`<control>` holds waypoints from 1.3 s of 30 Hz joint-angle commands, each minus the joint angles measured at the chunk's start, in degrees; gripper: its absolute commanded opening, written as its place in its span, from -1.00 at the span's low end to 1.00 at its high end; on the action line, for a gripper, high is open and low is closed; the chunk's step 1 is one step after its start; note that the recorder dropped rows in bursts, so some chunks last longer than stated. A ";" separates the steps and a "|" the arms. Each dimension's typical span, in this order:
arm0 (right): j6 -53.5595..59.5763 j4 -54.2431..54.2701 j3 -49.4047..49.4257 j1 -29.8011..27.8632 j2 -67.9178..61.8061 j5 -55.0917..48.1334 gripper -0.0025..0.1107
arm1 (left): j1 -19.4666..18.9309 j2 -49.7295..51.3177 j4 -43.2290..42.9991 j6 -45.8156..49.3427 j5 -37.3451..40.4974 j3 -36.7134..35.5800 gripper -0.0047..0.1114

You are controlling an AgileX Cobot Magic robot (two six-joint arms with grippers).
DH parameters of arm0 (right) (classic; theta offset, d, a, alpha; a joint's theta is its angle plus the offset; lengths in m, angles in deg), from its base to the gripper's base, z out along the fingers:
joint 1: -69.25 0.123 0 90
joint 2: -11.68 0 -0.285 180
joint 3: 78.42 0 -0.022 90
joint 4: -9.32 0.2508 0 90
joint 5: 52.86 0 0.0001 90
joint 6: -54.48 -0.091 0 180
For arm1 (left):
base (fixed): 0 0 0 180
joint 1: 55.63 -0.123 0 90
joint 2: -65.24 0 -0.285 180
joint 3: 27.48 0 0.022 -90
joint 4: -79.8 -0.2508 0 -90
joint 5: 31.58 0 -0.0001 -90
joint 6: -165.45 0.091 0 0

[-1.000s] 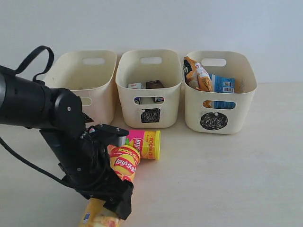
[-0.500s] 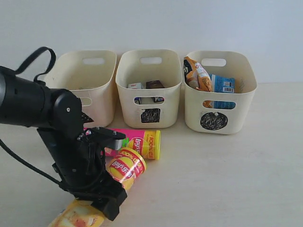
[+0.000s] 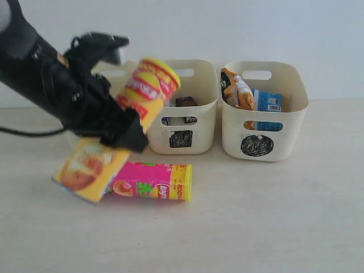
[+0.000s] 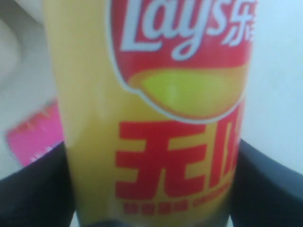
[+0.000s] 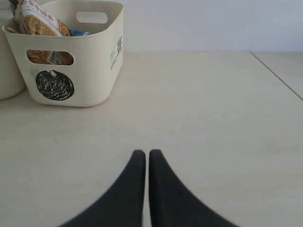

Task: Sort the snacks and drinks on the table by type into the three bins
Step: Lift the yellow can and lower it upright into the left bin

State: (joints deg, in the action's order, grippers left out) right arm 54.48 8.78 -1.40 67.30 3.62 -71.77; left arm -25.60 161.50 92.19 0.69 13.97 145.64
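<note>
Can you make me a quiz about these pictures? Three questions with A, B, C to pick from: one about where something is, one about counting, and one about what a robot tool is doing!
1. Where is the pink chip tube?
A) in the circle bin
B) in the middle bin
C) lying on the table

2. How many chip tubes can you see?
A) two
B) one
C) four

3. What is the left tool doing?
A) resting open on the table
B) holding the yellow chip tube up in the air
C) pinching a small carton

Answers:
1 C, it lies on its side on the wood.
2 A, one pink and one yellow.
3 B, the tool clamps the tilted tube above the table.
</note>
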 commanded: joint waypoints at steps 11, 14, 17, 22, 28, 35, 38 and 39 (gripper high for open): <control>0.00 -0.05 0.20 -0.29 0.27 0.28 -0.96 | -17.04 20.91 -2.38 -4.26 -18.41 28.60 -0.85; 0.00 -0.05 0.20 -0.29 0.27 0.28 -0.96 | -18.20 26.94 -2.38 -4.26 -14.73 36.01 -0.85; 0.00 -0.05 0.20 -0.29 0.27 0.28 -0.96 | -18.84 31.71 -2.38 -4.26 -12.82 40.81 -0.85; 0.00 -0.04 0.20 -0.29 0.27 0.55 -0.96 | -18.84 36.82 -3.30 -4.26 -12.69 45.92 -0.85; 0.00 -0.04 0.20 -0.29 0.27 0.44 -0.96 | -18.94 41.70 -5.79 -5.57 -12.69 50.68 -0.85; 0.00 -0.04 0.20 -0.29 0.27 0.44 -0.96 | -19.05 44.88 -5.79 -5.57 -12.66 51.90 -0.85; 0.00 -0.04 0.20 -0.29 0.27 0.44 -0.96 | -19.05 45.42 -5.79 -5.57 -12.43 51.90 -0.85; 0.00 -0.04 0.20 -0.29 0.27 0.44 -0.96 | -19.05 45.54 -5.91 -5.57 -12.34 51.90 -0.84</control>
State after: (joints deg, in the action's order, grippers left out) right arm 54.48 8.78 -1.40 67.30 3.62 -71.77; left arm -44.38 206.94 86.57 -4.38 1.40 197.01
